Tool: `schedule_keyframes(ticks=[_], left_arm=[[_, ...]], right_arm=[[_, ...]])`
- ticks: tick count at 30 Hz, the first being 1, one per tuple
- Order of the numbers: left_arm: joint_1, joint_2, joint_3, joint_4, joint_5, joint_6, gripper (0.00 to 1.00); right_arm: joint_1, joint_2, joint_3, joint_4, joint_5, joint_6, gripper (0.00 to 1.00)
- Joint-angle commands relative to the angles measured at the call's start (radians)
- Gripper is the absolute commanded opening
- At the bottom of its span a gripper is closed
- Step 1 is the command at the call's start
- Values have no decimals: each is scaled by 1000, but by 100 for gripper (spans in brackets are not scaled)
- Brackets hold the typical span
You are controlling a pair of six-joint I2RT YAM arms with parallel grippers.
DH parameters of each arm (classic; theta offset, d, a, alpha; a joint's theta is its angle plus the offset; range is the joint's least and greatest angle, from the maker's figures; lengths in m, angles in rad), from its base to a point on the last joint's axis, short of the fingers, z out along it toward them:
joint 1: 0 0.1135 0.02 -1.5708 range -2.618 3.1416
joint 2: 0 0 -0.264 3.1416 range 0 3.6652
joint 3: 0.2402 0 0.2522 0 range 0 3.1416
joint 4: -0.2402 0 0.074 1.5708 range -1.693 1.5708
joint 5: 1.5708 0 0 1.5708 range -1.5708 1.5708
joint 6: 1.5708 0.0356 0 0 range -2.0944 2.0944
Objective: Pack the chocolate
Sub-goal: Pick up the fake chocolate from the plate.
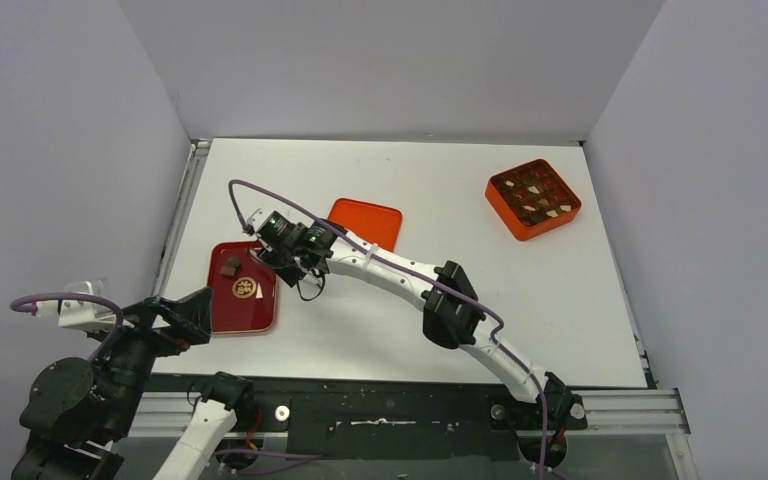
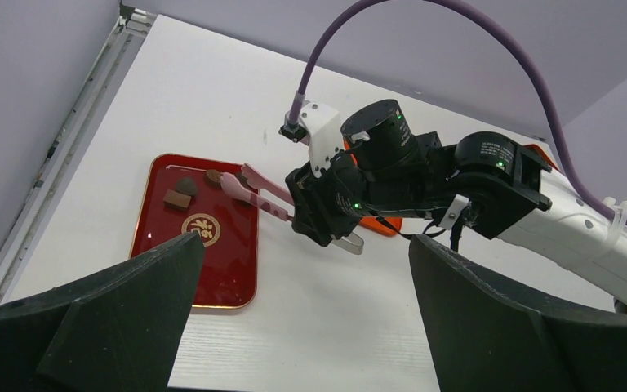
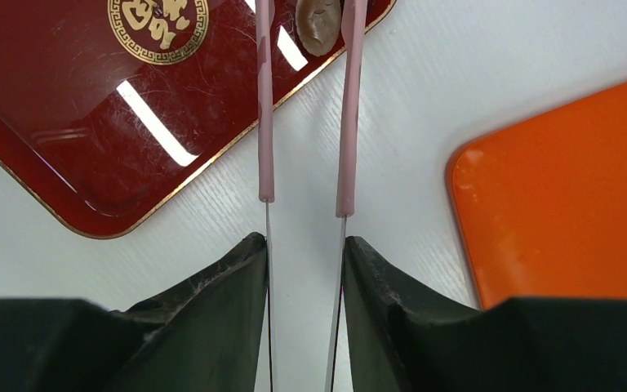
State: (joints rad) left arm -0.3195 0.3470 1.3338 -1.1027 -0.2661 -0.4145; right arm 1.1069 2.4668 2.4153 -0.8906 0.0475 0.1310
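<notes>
While right claw [image 3: 304, 245] grips slim pink tongs [image 3: 265, 98], seemingly astride rounded chocolate [image 3: 320, 24], left claw [image 2: 304, 245] gapes.

Right wrist view's top edge crops the pink tongs [image 3: 266, 98] and a chocolate chunk [image 3: 320, 24].

The right arm [image 1: 392, 270] consists of white links and black joint housings carrying green LEDs [image 2: 397, 115], with a white bracket [image 2: 320, 135] behind the fingers and a purple cable [image 2: 304, 82] secured along the links by a white zip tie [image 2: 616, 216]. The right fingers [image 3: 212, 327] are matte black wedges tapering toward the tips. The left arm [image 1: 70, 390] is mainly black with one white link [image 1: 196, 434]; the left fingers [image 2: 114, 314] are broad, rough-textured black wedges.
</notes>
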Motion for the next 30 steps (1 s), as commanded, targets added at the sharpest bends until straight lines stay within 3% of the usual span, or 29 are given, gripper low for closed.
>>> schedule_keyframes(ticks=[1,20,30], left_arm=[[-3,-8,0,52,-13,13,97],[-3,-17,-9,55,-19,14,97],[-3,-22,-4,50,-19,13,97]], right_arm=[[4,-14,34,32,18,-3,37],[5,25,19,-33,42,13,37],[25,12,15,-33,-22,18,37]])
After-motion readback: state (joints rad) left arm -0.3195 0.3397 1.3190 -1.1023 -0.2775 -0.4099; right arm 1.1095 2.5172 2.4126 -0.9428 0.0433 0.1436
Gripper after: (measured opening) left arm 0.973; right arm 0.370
